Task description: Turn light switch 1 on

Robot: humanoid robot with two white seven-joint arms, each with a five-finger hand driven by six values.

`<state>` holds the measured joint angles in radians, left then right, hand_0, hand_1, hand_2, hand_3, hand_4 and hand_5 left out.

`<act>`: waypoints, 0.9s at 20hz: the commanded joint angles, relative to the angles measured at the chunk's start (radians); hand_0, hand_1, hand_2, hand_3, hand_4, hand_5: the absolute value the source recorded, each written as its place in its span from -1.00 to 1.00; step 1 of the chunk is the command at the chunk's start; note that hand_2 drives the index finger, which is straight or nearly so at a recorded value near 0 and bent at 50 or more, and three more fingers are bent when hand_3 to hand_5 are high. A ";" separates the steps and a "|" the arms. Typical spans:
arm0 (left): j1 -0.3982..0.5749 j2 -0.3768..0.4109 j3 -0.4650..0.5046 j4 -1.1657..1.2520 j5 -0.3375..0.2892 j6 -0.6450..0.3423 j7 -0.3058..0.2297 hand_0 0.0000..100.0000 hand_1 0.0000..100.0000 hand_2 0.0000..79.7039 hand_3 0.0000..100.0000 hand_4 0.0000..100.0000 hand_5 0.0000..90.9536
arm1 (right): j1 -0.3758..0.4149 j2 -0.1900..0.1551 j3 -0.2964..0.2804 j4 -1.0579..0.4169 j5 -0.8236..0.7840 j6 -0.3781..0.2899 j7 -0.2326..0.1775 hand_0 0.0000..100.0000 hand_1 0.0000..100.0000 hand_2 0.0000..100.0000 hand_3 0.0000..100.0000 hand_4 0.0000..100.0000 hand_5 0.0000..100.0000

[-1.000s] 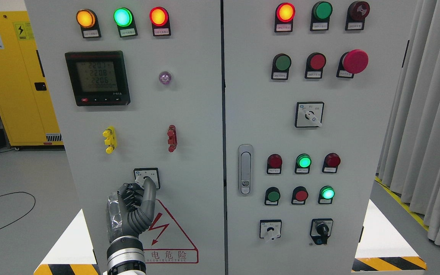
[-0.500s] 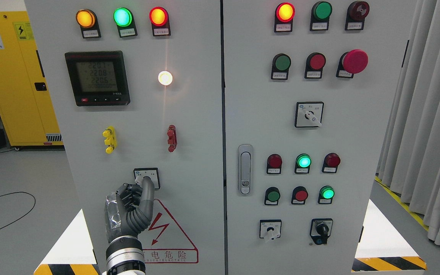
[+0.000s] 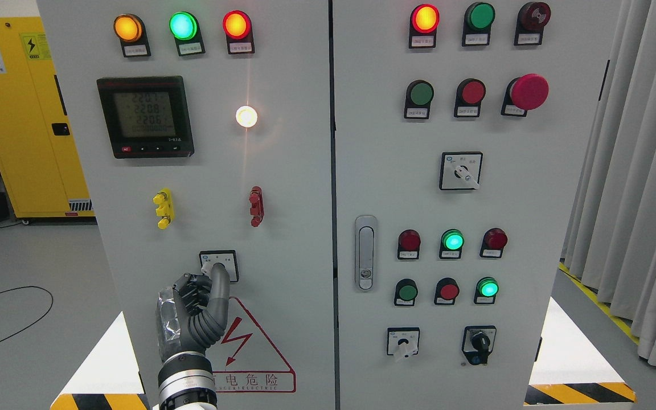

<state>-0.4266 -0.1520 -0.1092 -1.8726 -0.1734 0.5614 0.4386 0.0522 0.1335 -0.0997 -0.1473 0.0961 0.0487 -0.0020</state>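
Observation:
The light switch [image 3: 219, 265] is a small rotary selector on a white square plate, low on the left cabinet door. My left hand [image 3: 212, 273] reaches up from the bottom edge, its fingers [image 3: 221, 285] curled around the switch knob, which it mostly hides. Higher on the same door, the round lamp [image 3: 246, 116] glows bright white-yellow. My right hand does not show.
The left door also carries a digital meter [image 3: 146, 116], three lit pilot lamps [image 3: 183, 25], yellow [image 3: 163, 208] and red [image 3: 256, 206] terminals and a warning triangle [image 3: 248, 347]. The right door has a latch handle [image 3: 365, 252], buttons and selectors. A yellow cabinet [image 3: 20, 108] stands left, curtains [image 3: 641, 171] right.
The round lamp went from dark to brightly lit. My left hand twisted slightly to the left on the knob, then held still.

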 commanded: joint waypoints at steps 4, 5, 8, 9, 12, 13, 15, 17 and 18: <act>0.000 0.000 0.000 0.006 0.000 0.000 0.000 -0.18 0.00 0.75 0.94 0.79 0.79 | 0.000 0.000 0.000 0.000 0.001 0.000 0.000 -1.00 0.00 -0.92 -1.00 -1.00 -1.00; 0.000 0.000 0.000 0.006 0.000 0.000 0.000 -0.23 0.00 0.76 0.94 0.79 0.79 | 0.000 0.000 0.000 0.000 -0.001 0.000 0.000 -1.00 0.00 -0.92 -1.00 -1.00 -1.00; 0.000 0.000 0.000 0.006 0.000 0.000 0.000 -0.37 -0.01 0.77 0.94 0.79 0.79 | 0.000 0.000 0.000 0.000 0.001 0.000 0.000 -1.00 0.00 -0.92 -1.00 -1.00 -1.00; 0.000 0.000 0.000 0.006 0.000 0.000 0.000 -0.41 -0.02 0.78 0.94 0.79 0.79 | 0.000 0.000 0.000 0.000 0.001 0.000 0.000 -1.00 0.00 -0.92 -1.00 -1.00 -1.00; 0.000 0.000 0.000 0.006 0.000 -0.001 0.000 -0.53 -0.04 0.80 0.94 0.79 0.79 | 0.000 0.000 0.000 0.000 0.000 0.000 0.000 -1.00 0.00 -0.92 -1.00 -1.00 -1.00; 0.000 0.000 0.000 0.006 0.000 -0.001 0.000 -0.55 -0.04 0.80 0.94 0.79 0.79 | 0.000 0.000 0.000 0.000 0.001 0.000 0.000 -1.00 0.00 -0.92 -1.00 -1.00 -1.00; 0.000 0.000 0.000 0.004 0.000 -0.003 0.002 -0.64 -0.05 0.80 0.94 0.79 0.79 | 0.000 0.000 0.000 0.000 -0.001 0.000 0.000 -1.00 0.00 -0.92 -1.00 -1.00 -1.00; 0.002 0.000 0.000 0.004 0.000 -0.003 0.015 -0.66 -0.05 0.80 0.94 0.79 0.79 | 0.000 0.000 0.000 0.000 0.001 0.000 0.000 -1.00 0.00 -0.92 -1.00 -1.00 -1.00; 0.002 0.000 0.000 0.004 0.000 -0.003 0.015 -0.68 -0.05 0.80 0.94 0.79 0.79 | 0.000 0.000 0.000 0.000 0.001 0.000 0.000 -1.00 0.00 -0.92 -1.00 -1.00 -1.00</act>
<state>-0.4264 -0.1518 -0.1087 -1.8684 -0.1733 0.5593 0.4394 0.0522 0.1335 -0.0997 -0.1473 0.0963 0.0487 -0.0020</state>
